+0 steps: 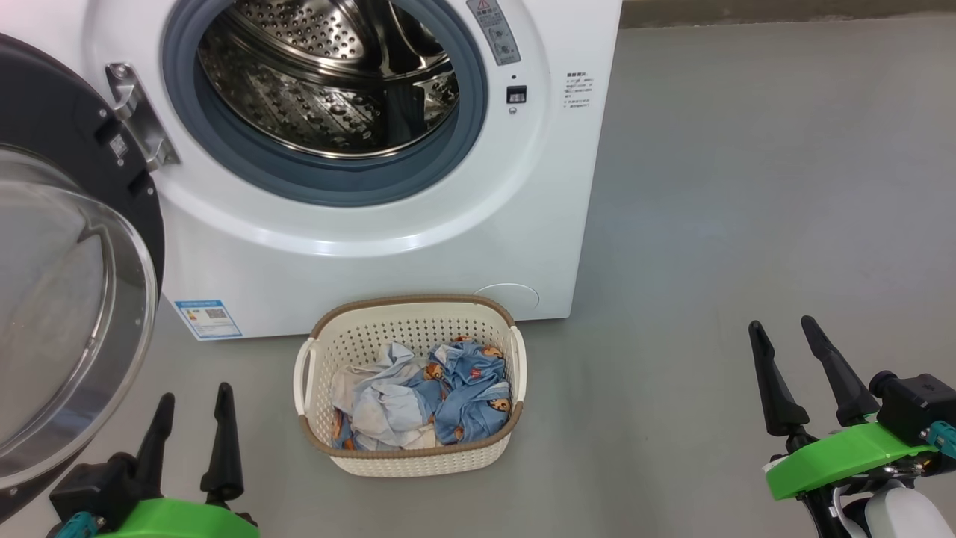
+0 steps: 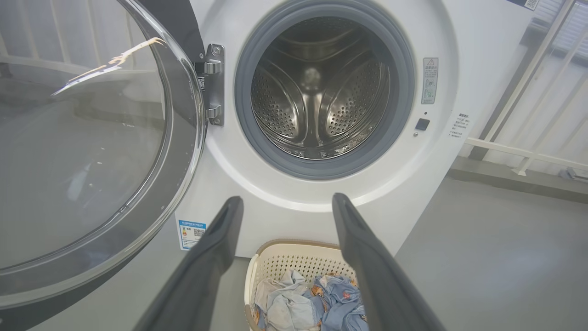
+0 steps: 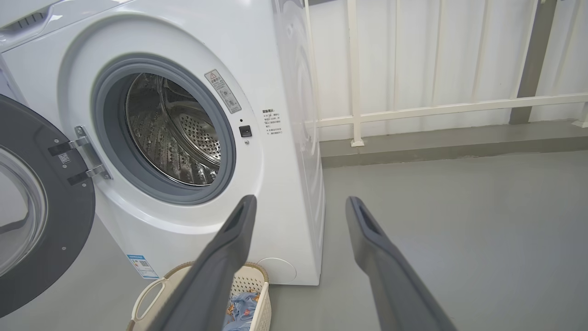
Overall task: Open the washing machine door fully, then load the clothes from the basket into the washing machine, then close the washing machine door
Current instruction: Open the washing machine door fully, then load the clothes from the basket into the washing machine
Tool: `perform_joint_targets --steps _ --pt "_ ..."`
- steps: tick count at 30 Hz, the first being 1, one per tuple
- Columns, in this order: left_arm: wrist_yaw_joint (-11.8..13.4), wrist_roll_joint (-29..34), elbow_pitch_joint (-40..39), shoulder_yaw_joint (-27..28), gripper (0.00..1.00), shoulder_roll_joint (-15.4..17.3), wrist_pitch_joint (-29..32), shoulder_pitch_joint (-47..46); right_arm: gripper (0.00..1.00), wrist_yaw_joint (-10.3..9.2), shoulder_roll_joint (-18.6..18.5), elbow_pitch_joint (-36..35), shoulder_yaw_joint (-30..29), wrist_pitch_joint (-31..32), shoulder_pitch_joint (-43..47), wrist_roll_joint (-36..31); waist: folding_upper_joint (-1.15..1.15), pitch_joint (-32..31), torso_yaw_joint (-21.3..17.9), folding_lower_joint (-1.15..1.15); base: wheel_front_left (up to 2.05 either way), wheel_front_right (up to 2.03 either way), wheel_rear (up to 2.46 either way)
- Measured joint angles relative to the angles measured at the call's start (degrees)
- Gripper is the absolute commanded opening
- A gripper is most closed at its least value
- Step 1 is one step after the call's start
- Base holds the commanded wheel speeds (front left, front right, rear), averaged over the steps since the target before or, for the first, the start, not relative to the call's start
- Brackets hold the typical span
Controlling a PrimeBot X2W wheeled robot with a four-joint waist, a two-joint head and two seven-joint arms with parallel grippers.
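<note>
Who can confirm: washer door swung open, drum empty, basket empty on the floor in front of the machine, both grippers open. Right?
One error: the basket is not empty. The head view shows the clothes piled inside it. The rest stands: washing machine door swung open, drum empty, basket on the floor in front of the washing machine, left gripper and right gripper open.

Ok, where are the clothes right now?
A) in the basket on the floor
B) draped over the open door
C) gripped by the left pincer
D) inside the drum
A: the clothes lie heaped in the basket before the washing machine; the drum holds none.
</note>
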Motion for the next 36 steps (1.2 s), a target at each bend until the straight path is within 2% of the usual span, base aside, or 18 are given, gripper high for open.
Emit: perform_joint_targets --steps 22,36 --pt "-1.99 3.68 0.25 1.02 1.00 -0.77 0.00 -0.01 1.00 0.00 -0.02 0.18 0.48 0.00 0.00 0.00 0.00 -0.11 0.24 0.00 0.04 -0.03 -0.01" --pt "-2.45 4.17 0.24 1.86 1.00 -1.46 0.00 -0.01 1.00 0.00 -0.01 0.22 0.35 0.00 0.01 0.00 0.00 0.25 0.42 0.00 1.12 -1.12 0.00"
